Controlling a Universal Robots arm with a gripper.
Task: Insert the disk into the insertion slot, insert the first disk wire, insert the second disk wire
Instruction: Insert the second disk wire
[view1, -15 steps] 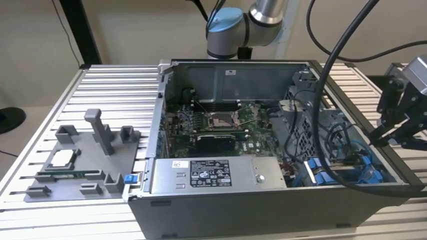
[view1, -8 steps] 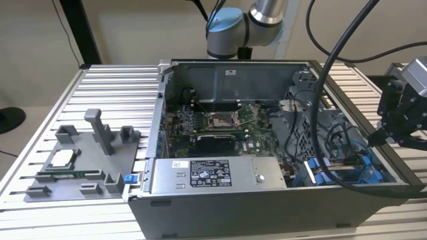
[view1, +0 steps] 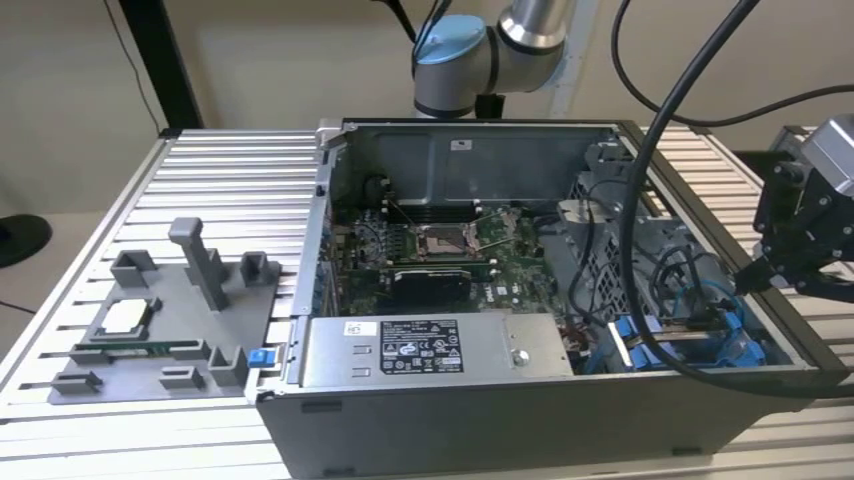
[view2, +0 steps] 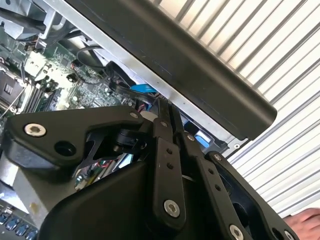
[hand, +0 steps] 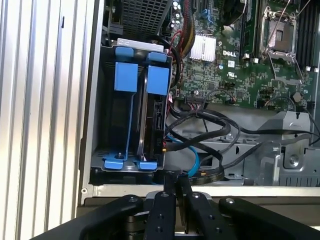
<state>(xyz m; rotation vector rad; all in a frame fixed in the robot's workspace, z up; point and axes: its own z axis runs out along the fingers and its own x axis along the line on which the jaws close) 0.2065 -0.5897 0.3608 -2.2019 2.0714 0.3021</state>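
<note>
At the exterior view's left a grey parts tray (view1: 187, 325) sits on the table (view1: 80, 250), and the motherboard (view1: 427, 250) lies mid-case. Toward the right, the disk (hand: 154, 117) stands on edge inside the slot (hand: 107, 130), so insertion looks done and the first wire seems the step in hand. A blue wire (hand: 194, 159) lies loose beside the disk. The gripper (hand: 176, 182) hovers at the case rim, fingers pinched together and apparently empty. Plugging calls for fine alignment in cramped space.

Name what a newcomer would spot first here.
The open computer case with its green motherboard dominates the exterior view. In the first wrist view, the disk stands in a bright blue carrier inside the insertion slot, with the black end effector close by.
</note>
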